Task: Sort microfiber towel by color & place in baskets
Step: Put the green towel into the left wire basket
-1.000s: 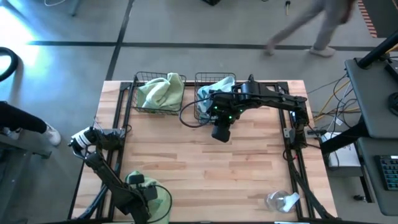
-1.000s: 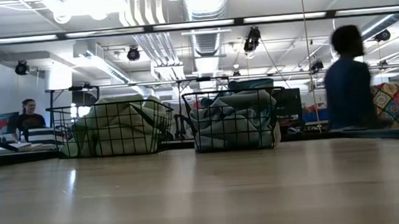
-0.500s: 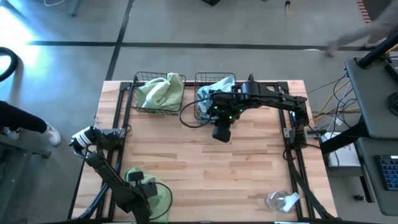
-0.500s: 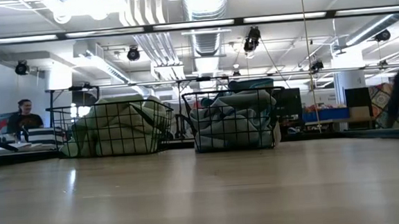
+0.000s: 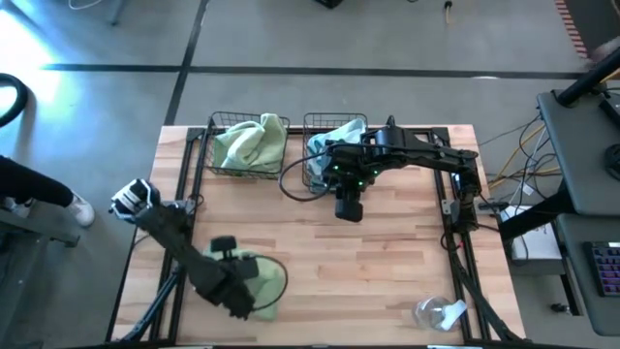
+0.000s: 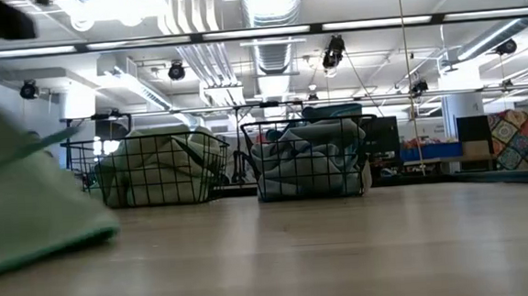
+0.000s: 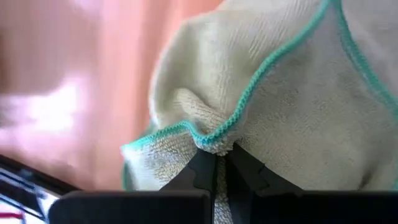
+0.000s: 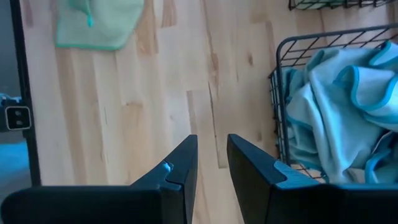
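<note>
Where the left gripper point(image 5: 232, 269) sits over the near left part of the wooden table point(image 5: 387, 262), its fingers are clenched on a fold of a light green towel point(image 5: 263, 281), pinching the teal-stitched hem; the left wrist view shows the cloth point(image 7: 292, 99) bunched above the closed fingertips. In the low view the same towel point(image 6: 20, 209) fills the left edge, blocking part of the left basket point(image 6: 160, 168). The right gripper point(image 5: 348, 207) hangs just in front of the right basket point(image 5: 320, 160), jaws slightly parted and holding nothing. The left basket point(image 5: 225, 165) holds green towels point(image 5: 250, 142); the right one holds pale blue cloths point(image 5: 334, 136). A clear plastic item point(image 5: 438, 312) lies at the near right corner.
</note>
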You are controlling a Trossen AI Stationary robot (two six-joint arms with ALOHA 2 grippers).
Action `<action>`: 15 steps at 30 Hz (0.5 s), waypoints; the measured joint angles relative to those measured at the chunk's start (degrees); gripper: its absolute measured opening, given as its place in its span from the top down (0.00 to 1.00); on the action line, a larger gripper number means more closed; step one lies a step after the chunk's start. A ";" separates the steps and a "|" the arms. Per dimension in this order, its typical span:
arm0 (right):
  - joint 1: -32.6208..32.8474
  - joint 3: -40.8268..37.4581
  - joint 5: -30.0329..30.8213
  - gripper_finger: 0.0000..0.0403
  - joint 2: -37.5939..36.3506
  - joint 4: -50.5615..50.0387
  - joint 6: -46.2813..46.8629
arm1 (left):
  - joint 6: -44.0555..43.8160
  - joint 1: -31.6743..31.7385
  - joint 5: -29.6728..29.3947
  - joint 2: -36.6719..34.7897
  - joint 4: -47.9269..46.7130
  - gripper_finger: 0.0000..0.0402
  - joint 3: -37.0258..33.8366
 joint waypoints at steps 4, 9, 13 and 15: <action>0.00 0.00 0.10 0.80 0.00 0.00 -2.32 | 4.59 4.43 -4.18 -1.82 -2.65 1.00 1.93; 0.00 0.00 0.13 0.80 0.00 0.00 -4.50 | 9.83 10.79 -9.73 -3.92 -6.34 1.00 4.89; -0.01 0.00 0.17 0.80 0.00 0.01 -5.84 | 12.75 15.07 -15.34 -4.91 -10.05 1.00 7.63; -0.05 0.00 0.53 0.80 0.00 0.01 -6.71 | 14.65 17.24 -16.63 -5.69 -11.09 0.99 9.11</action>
